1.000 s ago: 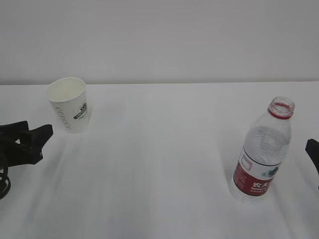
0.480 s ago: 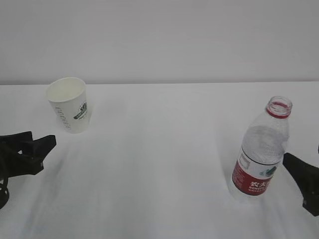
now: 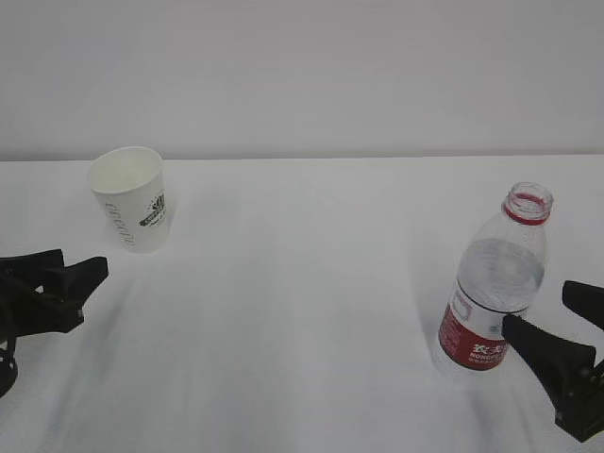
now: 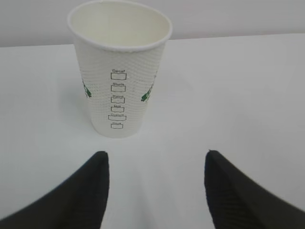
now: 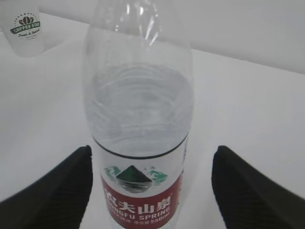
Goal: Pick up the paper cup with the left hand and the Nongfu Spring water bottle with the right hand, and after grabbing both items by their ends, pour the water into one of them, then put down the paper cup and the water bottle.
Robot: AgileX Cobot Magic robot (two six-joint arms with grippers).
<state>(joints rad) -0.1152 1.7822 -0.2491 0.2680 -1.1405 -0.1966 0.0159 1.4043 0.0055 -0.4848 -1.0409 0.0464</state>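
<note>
The paper cup [image 3: 132,198] stands upright and empty at the back left, white with a green logo. My left gripper [image 3: 83,264] is open, low and short of it; in the left wrist view the cup [image 4: 119,71] stands ahead of the gripper [image 4: 157,155], clear of both fingertips. The Nongfu Spring water bottle [image 3: 495,283] stands upright at the right, uncapped, with a red neck ring. My right gripper [image 3: 540,307] is open at its label. In the right wrist view the bottle [image 5: 140,119] stands between the fingers of the gripper [image 5: 152,150], with a gap on the right. Water [image 5: 138,105] fills it to the shoulder.
White table [image 3: 302,311] runs to a plain pale wall behind. Wide bare tabletop lies between the cup and the bottle. The cup [image 5: 26,28] shows small at the top left of the right wrist view.
My right gripper has come in from the right edge up to the bottle's label. The left gripper has crept slightly towards the front. Cup and bottle stay standing.
</note>
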